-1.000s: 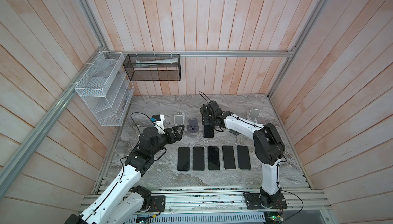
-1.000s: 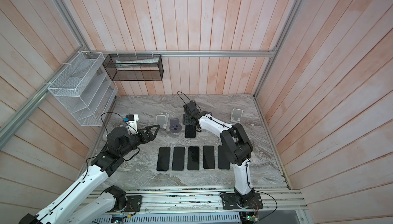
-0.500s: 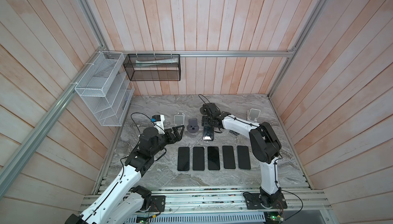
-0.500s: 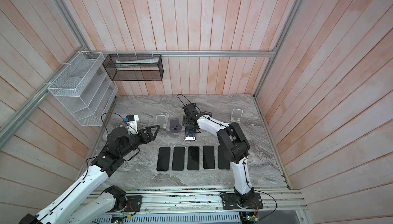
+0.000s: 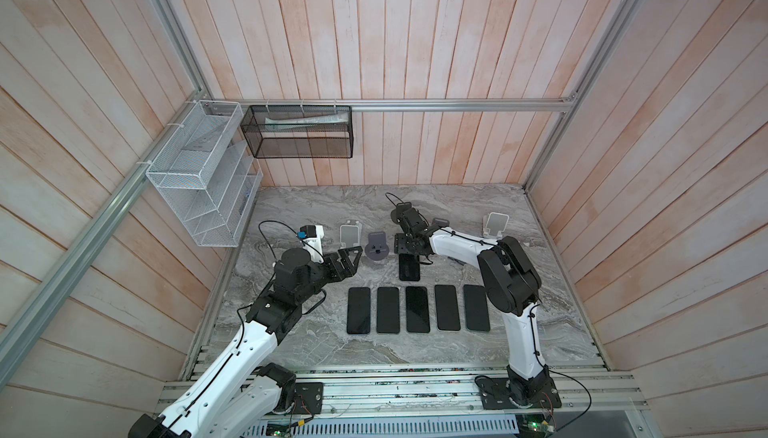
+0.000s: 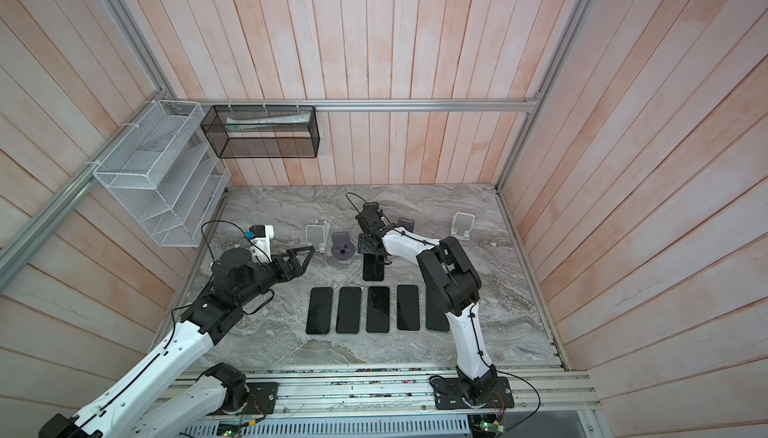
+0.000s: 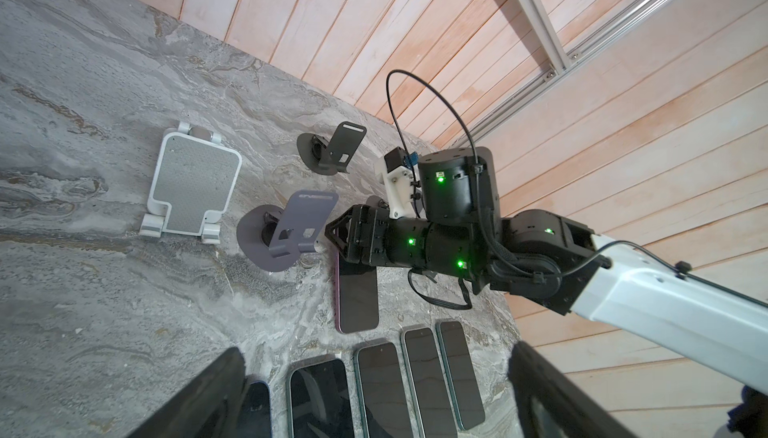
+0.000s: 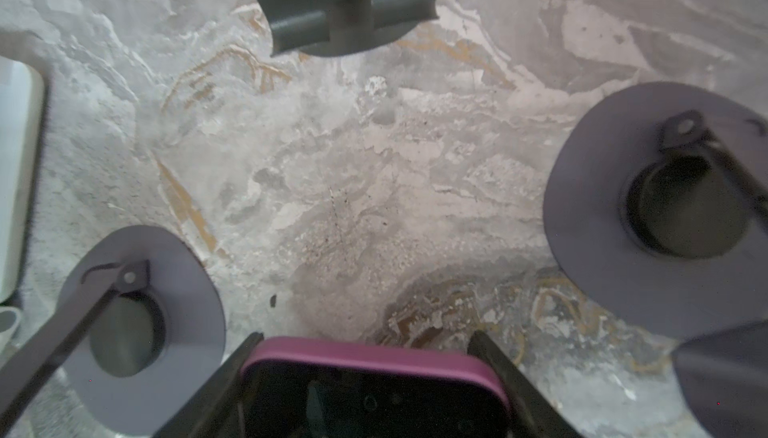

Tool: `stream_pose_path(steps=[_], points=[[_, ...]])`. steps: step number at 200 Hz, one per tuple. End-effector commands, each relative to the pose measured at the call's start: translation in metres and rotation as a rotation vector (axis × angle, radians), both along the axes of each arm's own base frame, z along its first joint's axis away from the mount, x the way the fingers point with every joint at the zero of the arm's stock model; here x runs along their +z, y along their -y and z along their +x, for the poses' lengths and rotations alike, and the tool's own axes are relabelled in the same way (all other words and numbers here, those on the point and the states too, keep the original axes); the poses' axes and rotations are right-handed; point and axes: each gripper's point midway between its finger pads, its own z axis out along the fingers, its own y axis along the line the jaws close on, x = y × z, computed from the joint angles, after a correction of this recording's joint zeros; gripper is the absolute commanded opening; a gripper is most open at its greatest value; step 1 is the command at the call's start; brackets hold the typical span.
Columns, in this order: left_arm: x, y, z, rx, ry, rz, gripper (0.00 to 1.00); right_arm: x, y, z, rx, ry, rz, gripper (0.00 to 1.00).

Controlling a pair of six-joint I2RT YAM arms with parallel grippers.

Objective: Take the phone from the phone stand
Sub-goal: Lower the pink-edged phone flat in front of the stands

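Your right tool clamps the purple-cased phone across its width (hence the wide jaws), its free end on the table, clear of the phone stand; your left tool hovers open, empty.

Wide left gripper, clamped right gripper

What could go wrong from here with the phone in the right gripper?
The right gripper holds the phone by one end only in its jaws, so it may pivot or slip.
Its free end is close to the row of phones; setting it down could overlap one.
The grey stand beside the gripper could get knocked.
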Motion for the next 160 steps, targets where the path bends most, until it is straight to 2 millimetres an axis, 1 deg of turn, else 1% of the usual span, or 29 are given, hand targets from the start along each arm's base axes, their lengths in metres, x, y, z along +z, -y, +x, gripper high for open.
stream_pose_path(steps=[1, 45, 73, 84, 125, 160], points=[[0.001, 0.001, 0.000, -0.010, 0.009, -0.015, 1.00, -0.013, 0.000, -0.001, -0.010, -0.027, -0.026, 0.60], [0.004, 0.004, 0.001, -0.019, 0.006, -0.017, 1.00, -0.025, -0.002, 0.004, -0.026, -0.030, -0.021, 0.62], [0.006, 0.005, 0.002, -0.024, 0.004, -0.007, 1.00, -0.030, -0.001, 0.002, -0.032, -0.038, -0.019, 0.65], [0.006, 0.004, 0.002, -0.021, 0.007, -0.008, 1.00, -0.030, 0.002, 0.000, -0.042, -0.032, -0.034, 0.66], [-0.002, 0.001, 0.000, -0.006, -0.003, -0.010, 1.00, -0.030, 0.015, -0.008, -0.049, -0.011, -0.085, 0.68], [-0.010, 0.000, -0.003, -0.003, -0.009, -0.020, 1.00, -0.036, 0.017, -0.016, -0.041, -0.040, -0.088, 0.69]])
